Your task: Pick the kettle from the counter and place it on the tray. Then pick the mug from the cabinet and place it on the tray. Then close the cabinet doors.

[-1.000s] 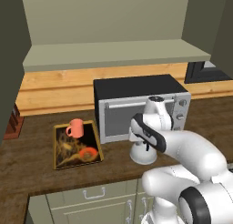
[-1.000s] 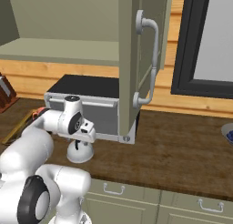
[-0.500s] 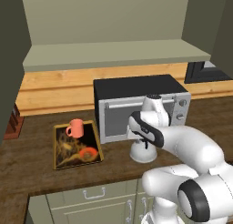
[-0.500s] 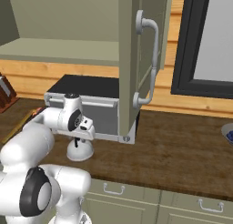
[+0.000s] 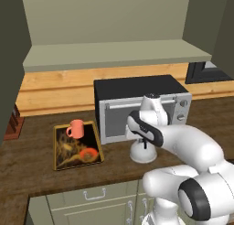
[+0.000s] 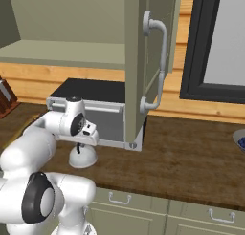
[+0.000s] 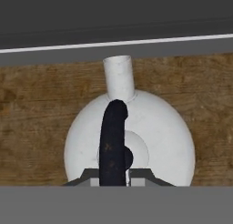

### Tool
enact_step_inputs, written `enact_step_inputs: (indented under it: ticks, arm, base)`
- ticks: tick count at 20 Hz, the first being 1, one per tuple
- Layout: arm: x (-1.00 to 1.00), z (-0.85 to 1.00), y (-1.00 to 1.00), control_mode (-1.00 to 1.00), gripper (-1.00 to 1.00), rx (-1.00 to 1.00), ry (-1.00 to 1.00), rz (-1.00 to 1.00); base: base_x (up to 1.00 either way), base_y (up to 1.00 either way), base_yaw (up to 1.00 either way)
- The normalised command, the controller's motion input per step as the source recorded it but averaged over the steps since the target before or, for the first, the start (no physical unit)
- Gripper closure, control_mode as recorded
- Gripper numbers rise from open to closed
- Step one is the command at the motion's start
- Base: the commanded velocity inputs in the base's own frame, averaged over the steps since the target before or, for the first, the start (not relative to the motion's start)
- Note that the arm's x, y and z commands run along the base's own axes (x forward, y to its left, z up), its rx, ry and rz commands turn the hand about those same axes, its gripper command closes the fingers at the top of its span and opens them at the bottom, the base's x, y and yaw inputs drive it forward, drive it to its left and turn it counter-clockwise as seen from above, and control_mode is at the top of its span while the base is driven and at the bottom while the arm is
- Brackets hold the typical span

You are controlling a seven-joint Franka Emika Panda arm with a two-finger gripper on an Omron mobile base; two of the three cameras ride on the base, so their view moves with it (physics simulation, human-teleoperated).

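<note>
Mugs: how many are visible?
1. The mug stands on the tray's far end, left of the microwave. More may hide behind the cabinet doors.

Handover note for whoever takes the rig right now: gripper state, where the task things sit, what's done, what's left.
Gripper: shut on the kettle's black handle, directly above it.
Kettle: just lifted off the counter, in front of the microwave.
Mug: already on the tray, at its far end.
Cabinet doors: open; the right door stands out over the counter.
Done: mug on the tray, kettle gripped.
Left: set the kettle on the tray, close both doors.
</note>
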Motion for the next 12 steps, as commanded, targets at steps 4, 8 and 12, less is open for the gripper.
enact_step_inputs:
  ticks: [4,8,12]
  arm:
    - [-0.39,0.07,0.26,-1.0,1.0,0.0,0.01,0.0]
    - [-0.61,0.15,0.57,-1.0,1.0,0.0,0.0,0.0]
    - [-0.53,0.17,0.65,-1.0,1.0,0.0,0.0,0.01]
  base:
    - [0.0,0.0,0.0]
    - [0.0,0.0,0.0]
    - [0.0,0.0,0.0]
